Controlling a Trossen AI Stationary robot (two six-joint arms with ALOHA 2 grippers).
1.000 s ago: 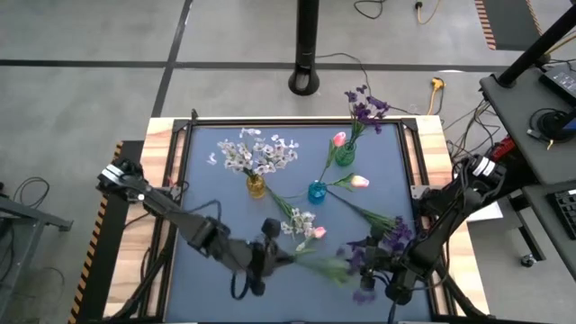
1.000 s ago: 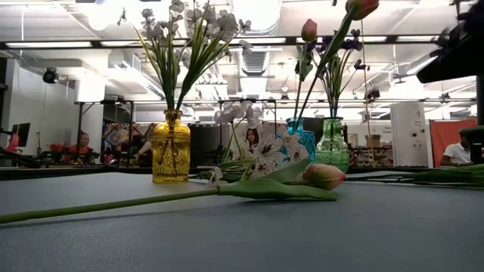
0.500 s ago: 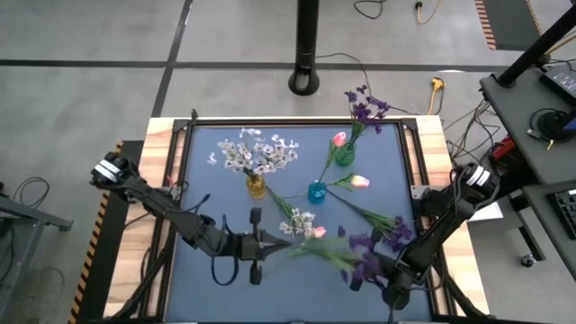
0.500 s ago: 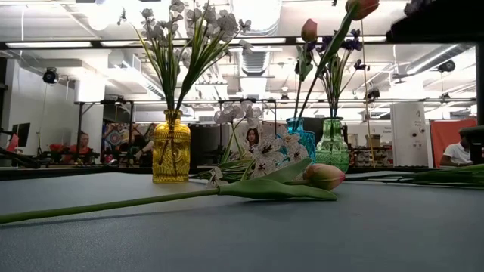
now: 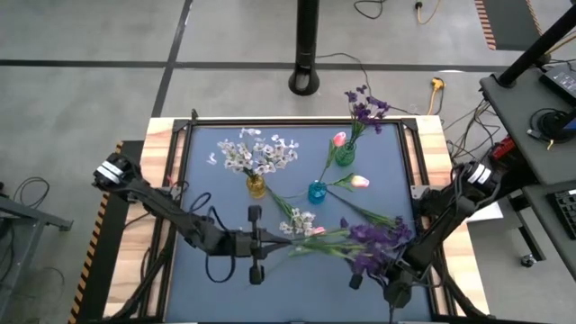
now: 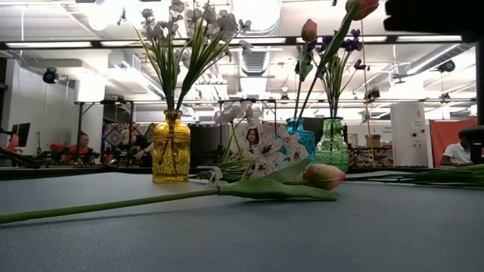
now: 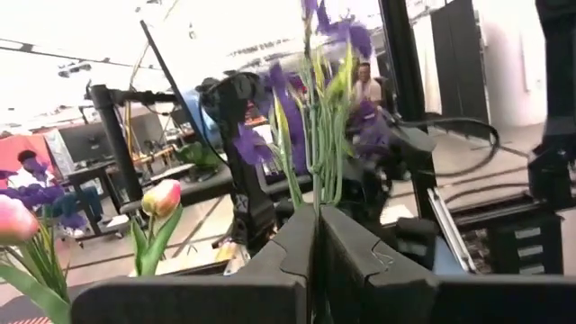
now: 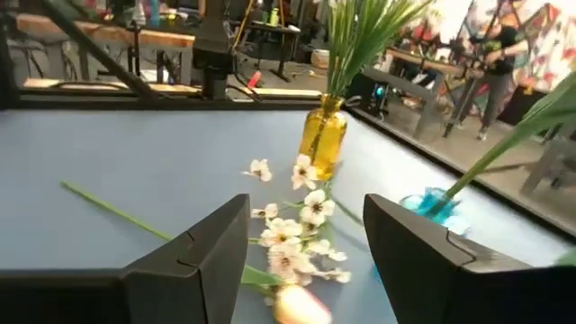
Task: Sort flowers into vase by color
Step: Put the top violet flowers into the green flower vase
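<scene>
Pinching the dark purple blossom spray's green stem (image 5: 310,247) in my shut left gripper (image 5: 270,244), I should lift it steadily; my right gripper (image 5: 371,286) beside the blossoms gapes empty.

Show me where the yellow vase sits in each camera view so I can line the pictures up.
High view: yellow vase left of the mat's centre, white flowers in it.
Low view: left of centre, standing upright.
Left wrist view: not in it.
Right wrist view: upper middle, beyond the open right gripper.
Shared landmark: the blue vase beside it.
</scene>
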